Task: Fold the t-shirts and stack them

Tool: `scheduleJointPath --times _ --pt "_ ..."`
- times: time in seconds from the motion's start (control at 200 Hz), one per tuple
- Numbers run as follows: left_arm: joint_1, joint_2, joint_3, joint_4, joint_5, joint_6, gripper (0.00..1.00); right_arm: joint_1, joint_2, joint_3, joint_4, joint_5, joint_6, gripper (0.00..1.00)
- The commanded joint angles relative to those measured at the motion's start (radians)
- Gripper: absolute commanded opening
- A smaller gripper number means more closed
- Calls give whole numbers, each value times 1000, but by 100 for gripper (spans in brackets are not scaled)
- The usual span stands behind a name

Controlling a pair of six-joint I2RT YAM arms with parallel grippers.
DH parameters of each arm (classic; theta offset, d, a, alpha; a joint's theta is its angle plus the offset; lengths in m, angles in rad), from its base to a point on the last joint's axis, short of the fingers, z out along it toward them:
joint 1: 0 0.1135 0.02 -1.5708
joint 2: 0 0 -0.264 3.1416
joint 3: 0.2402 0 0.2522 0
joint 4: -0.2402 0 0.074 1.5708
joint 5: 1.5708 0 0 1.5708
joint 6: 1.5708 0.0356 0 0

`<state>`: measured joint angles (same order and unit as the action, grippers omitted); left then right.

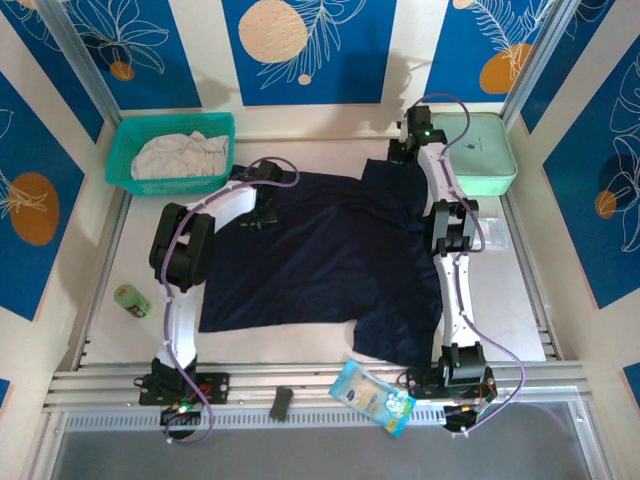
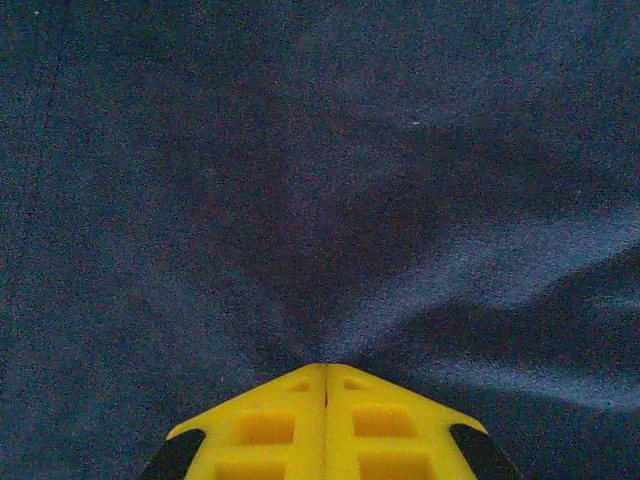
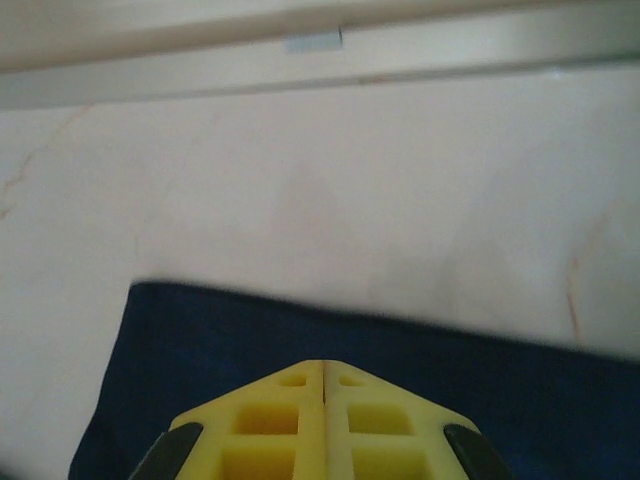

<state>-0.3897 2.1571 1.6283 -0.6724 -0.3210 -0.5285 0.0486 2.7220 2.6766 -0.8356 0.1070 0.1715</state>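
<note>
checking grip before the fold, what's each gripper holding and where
left gripper pinches the dark navy cloth t-shirt mid-fabric; right gripper is shut but empty above it, near its far edge

Blue leaf-patterned wall panels (image 1: 340, 60), pale table (image 1: 515, 310)

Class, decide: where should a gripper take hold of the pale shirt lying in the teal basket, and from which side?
Probably pinch a raised fold of the pale shirt from straight above: it lies crumpled, and the basket walls block the sides.

The left arm (image 1: 225, 208) bends sharply at the elbow, with the left hand (image 2: 325, 368) pinched closed on the navy t-shirt (image 2: 300, 180). The right arm (image 1: 455, 275) stretches far forward, and the right hand (image 3: 325, 365) has its fingers pressed together.
</note>
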Motion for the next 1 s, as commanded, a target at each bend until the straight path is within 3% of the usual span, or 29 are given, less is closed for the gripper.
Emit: scheduleJointPath --times 0.0,0.175,0.3,0.8,0.996 --pt "10 -39 19 -21 16 22 3 -21 -190 -108 -194 -40 57 0" --pt "9 -62 16 -21 32 31 3 -15 -296 -355 -313 -78 9 0" --pt "9 -65 12 -18 40 33 3 -16 -283 -411 -306 -73 -4 0" --pt "8 -66 -18 -2 37 50 3 15 -14 -207 -417 46 -21 0" --pt "9 -65 -15 -17 21 62 3 10 105 -12 -433 53 -12 0"
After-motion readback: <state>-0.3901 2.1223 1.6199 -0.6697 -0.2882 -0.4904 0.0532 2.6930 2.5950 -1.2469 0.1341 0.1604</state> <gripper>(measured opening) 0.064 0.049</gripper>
